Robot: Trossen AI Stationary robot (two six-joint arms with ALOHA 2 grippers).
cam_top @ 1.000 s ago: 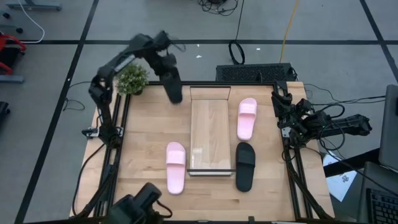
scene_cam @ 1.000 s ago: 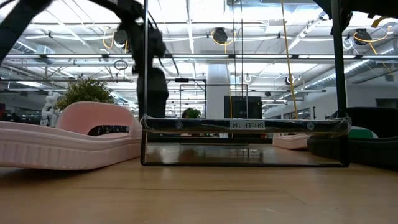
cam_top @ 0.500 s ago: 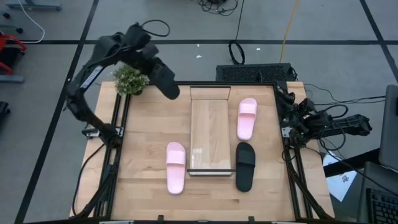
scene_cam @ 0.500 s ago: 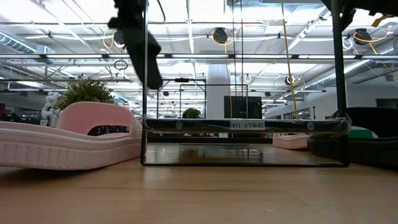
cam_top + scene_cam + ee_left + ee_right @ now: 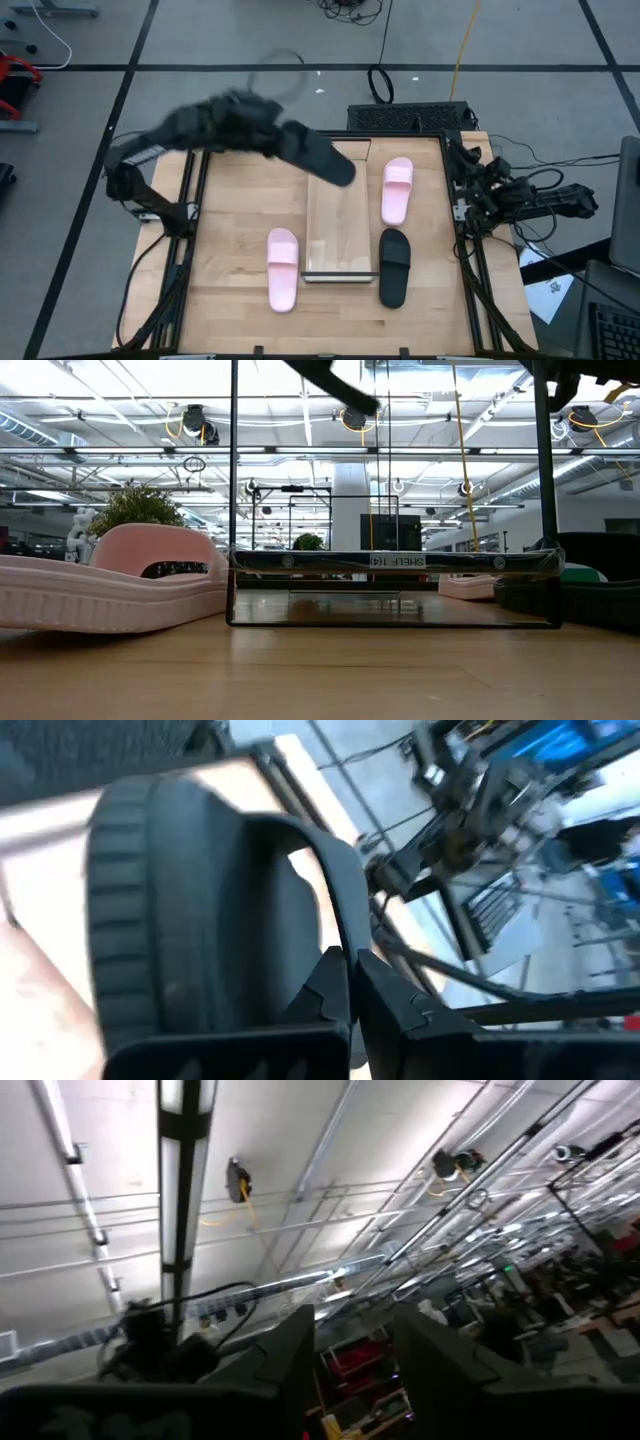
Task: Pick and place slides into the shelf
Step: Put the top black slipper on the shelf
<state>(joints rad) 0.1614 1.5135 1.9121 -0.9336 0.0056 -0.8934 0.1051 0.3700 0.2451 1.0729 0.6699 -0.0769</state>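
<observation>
My left gripper (image 5: 272, 135) is shut on a black slide (image 5: 318, 157), carried high above the far end of the shelf (image 5: 338, 215); the slide (image 5: 335, 378) shows at the top of the low view. Another black slide (image 5: 393, 267) lies sole down right of the shelf's near end. One pink slide (image 5: 397, 190) lies right of the shelf, the other (image 5: 283, 270) left of its near end. My right gripper (image 5: 350, 1370) is open, parked at the table's right edge (image 5: 470, 195), pointing up at the ceiling. My left gripper (image 5: 352, 960) pinches the black slide's broad strap at its edge (image 5: 335, 920) between the two fingers. The sole (image 5: 180, 920) runs away from the fingers. The slide is lifted clear of the table and slants over the shelf's far end.
A small potted plant (image 5: 140, 510) stands at the table's far left corner, under the left arm. A black box lies beyond the far edge. Dark frame rails run along the table's left and right sides. Bare wood shows between the left rail and the shelf.
My left arm has swung the black slide from the far left corner near the plant, up and toward the table's right, until it hangs over the shelf's far end. The slide has turned from pointing near-far to slanting across. The gripper has stayed shut on it.
</observation>
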